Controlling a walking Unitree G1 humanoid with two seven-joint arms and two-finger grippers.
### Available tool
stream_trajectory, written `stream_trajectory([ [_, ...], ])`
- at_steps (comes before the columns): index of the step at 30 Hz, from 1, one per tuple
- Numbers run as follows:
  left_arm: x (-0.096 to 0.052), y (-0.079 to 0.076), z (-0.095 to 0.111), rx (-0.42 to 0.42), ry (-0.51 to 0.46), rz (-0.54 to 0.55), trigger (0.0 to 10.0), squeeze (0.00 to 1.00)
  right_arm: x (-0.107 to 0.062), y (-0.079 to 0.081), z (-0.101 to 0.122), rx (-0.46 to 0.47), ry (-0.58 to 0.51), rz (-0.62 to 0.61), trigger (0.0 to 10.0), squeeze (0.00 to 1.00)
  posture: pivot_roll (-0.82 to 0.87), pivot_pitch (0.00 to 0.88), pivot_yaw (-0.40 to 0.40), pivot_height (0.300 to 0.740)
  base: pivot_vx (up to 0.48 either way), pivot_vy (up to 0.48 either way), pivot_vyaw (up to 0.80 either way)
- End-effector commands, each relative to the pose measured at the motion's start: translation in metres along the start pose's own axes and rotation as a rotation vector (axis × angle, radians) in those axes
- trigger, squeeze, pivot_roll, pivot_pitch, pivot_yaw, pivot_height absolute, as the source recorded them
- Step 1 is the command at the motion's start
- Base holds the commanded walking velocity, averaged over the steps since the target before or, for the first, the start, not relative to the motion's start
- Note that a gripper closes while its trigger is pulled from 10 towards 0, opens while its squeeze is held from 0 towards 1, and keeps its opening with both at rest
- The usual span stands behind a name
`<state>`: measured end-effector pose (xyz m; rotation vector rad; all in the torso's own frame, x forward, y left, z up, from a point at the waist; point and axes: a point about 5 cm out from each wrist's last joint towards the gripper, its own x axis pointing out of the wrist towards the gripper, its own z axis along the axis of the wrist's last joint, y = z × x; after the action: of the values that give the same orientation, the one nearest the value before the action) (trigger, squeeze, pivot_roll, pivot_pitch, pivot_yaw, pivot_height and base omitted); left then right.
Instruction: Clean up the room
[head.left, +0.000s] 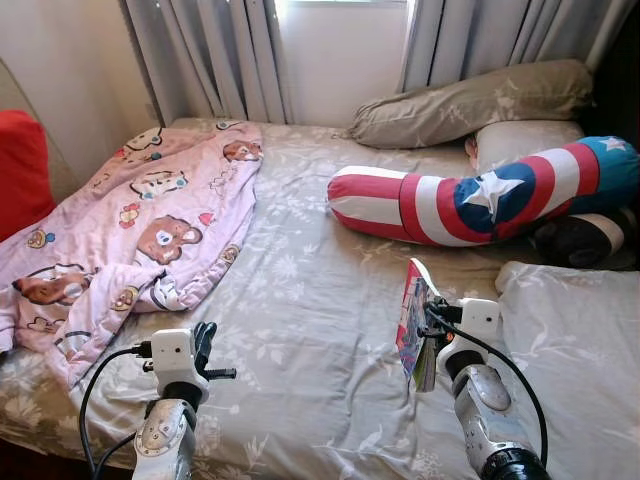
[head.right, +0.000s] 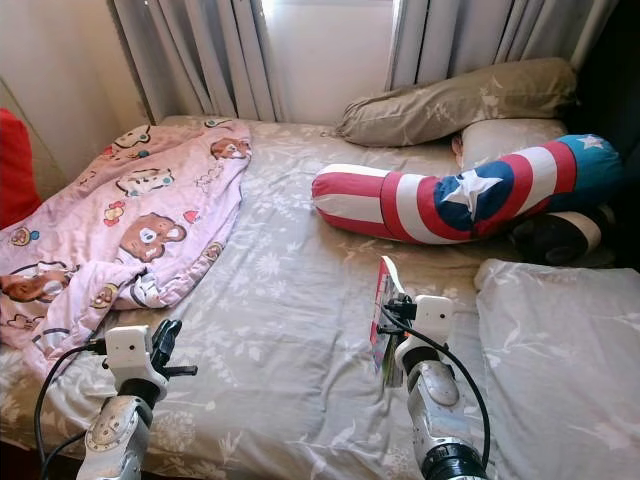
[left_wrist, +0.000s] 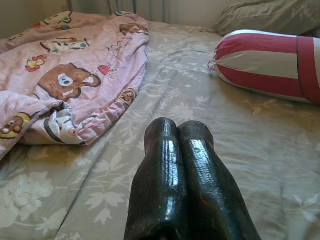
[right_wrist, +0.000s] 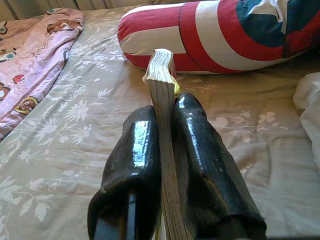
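Note:
My right gripper (head.left: 420, 335) is shut on a thin colourful book (head.left: 412, 320), held upright on edge above the grey floral bed sheet (head.left: 300, 300). In the right wrist view the book's (right_wrist: 161, 95) page edges stand clamped between the two black fingers (right_wrist: 132, 155). My left gripper (head.left: 205, 345) hovers low over the near left part of the bed, shut, with nothing between its fingers (left_wrist: 162, 170). A crumpled pink bear-print blanket (head.left: 150, 220) lies on the bed's left side.
A red, white and blue star bolster (head.left: 470, 200) lies across the right of the bed, with grey pillows (head.left: 470, 105) behind it by the curtains. A folded grey pillow (head.left: 570, 330) sits at the near right. A red cushion (head.left: 20, 170) is at the far left.

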<state>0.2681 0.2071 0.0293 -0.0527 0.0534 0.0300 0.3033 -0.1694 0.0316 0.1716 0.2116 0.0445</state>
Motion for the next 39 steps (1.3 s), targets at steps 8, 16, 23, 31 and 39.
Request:
stream_trajectory([
  [8, -0.0002, -0.0004, 0.0038, 0.014, -0.007, -0.01, 10.0, 0.0, 0.0035, 0.0045, 0.0119, 0.002, -0.064, 0.016, 10.0, 0.0, 0.06, 0.0, 0.022, 0.685, 0.0, 0.0, 0.0],
  [16, 0.0011, -0.0021, 0.0055, 0.022, -0.008, -0.018, 10.0, 0.0, 0.0047, 0.0064, 0.0086, -0.012, -0.03, 0.023, 10.0, 0.0, 0.06, 0.0, 0.024, 0.675, 0.0, 0.0, 0.0],
  [23, 0.0018, -0.0028, 0.0069, 0.029, -0.013, -0.022, 10.0, 0.0, 0.0043, 0.0052, 0.0098, -0.017, -0.047, 0.013, 10.0, 0.0, 0.06, 0.0, 0.021, 0.655, 0.0, 0.0, 0.0],
  [31, 0.0021, -0.0025, 0.0083, 0.032, -0.014, -0.02, 10.0, 0.0, 0.0042, 0.0051, 0.0092, -0.012, -0.043, 0.013, 10.0, 0.0, 0.06, 0.0, 0.022, 0.655, 0.0, 0.0, 0.0],
  [39, 0.0033, -0.0028, 0.0095, 0.028, -0.016, -0.019, 10.0, 0.0, 0.0044, 0.0067, 0.0086, -0.006, -0.039, 0.027, 10.0, 0.0, 0.06, 0.0, 0.021, 0.655, 0.0, 0.0, 0.0],
])
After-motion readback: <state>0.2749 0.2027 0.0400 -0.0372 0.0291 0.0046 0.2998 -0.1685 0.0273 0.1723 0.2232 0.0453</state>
